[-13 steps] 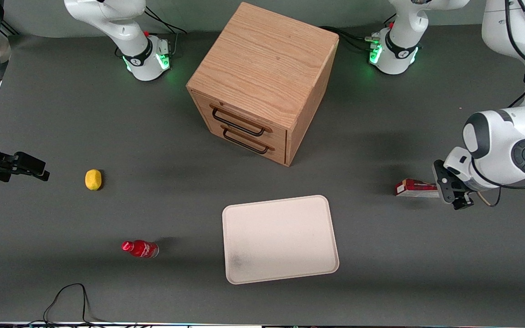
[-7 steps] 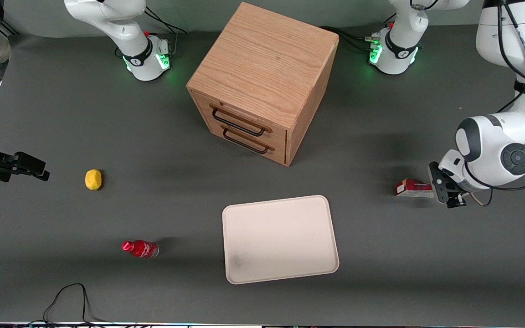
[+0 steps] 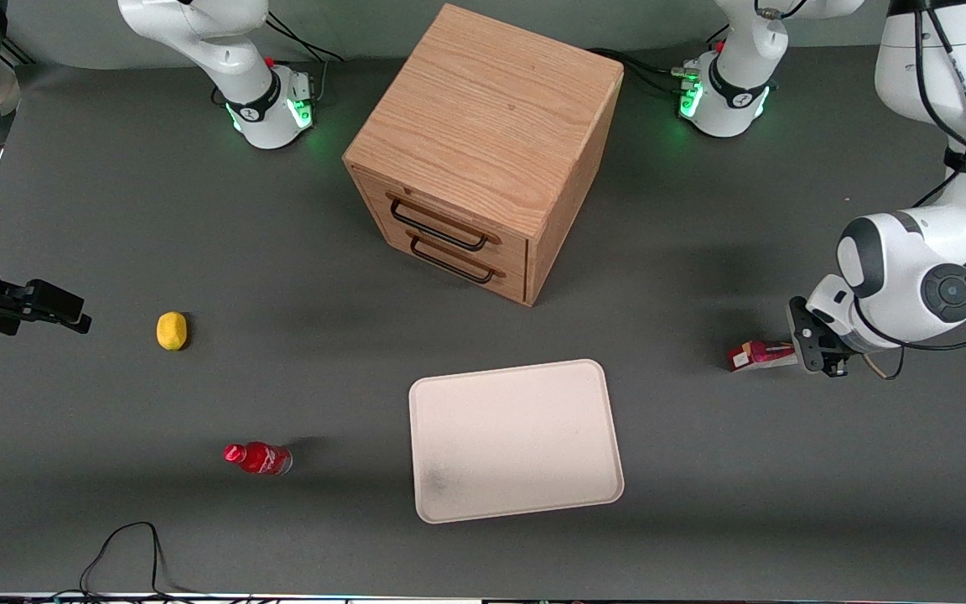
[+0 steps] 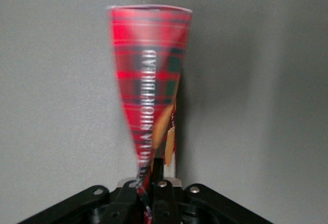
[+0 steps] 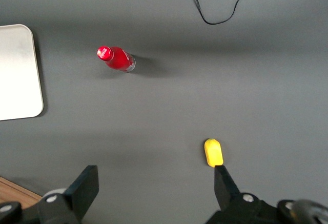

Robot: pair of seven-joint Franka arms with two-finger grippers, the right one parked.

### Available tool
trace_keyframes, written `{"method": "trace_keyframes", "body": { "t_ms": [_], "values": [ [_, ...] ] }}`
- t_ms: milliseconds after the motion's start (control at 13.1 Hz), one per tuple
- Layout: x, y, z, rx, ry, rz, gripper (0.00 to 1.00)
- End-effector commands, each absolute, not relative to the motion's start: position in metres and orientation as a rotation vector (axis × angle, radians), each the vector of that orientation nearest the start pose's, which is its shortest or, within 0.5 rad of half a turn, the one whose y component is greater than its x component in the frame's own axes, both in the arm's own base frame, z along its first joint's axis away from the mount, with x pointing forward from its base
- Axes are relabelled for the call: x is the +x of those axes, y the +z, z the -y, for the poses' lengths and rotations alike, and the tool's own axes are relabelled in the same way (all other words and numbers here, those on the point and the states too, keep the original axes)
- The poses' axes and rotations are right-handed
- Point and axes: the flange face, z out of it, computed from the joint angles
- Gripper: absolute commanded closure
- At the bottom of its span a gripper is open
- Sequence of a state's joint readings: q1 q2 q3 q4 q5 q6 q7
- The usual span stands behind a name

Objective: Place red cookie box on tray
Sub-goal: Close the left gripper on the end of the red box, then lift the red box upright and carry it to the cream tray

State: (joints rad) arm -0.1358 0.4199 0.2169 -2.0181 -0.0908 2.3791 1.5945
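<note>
Lemon [image 3: 171, 330], yellow, lies on the grey surface [image 3: 282, 537] toward the parked arm's end, well apart from the gripper [image 3: 818, 352]. Small red bottle [image 3: 258, 458] stands nearer the front camera than the lemon, also well apart from the gripper. Wooden drawer cabinet [image 3: 483, 151] sits mid-surface, farther from the front camera than the gripper, both drawers closed. Tray [image 3: 516, 440], pale cream and flat, lies in front of the cabinet, nearer the front camera than the gripper and apart from it. Red cookie box [image 3: 758, 355] is at the gripper, toward the working arm's end of the surface, off the tray. Wrist view shows the gripper [image 4: 151, 183] clamped together on one end of the red cookie box [image 4: 148, 80], tartan pattern and lettering visible, the carton extending away from the fingers. Front view shows the box tilted, its free end pointing toward the tray.
</note>
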Motion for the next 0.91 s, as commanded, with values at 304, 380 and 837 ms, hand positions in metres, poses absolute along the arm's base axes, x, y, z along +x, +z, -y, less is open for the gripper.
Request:
{"method": "trace_keyframes", "body": {
  "t_ms": [304,380,837],
  "values": [
    [0.627,0.375,-0.031,-2.718,0.024,-1.660,1.00],
    [0.634,0.404,-0.023,-2.791,0.040,-1.555,1.00],
    [0.664,0.522,0.077,-3.147,0.108,-0.709,1.00]
  ]
}}
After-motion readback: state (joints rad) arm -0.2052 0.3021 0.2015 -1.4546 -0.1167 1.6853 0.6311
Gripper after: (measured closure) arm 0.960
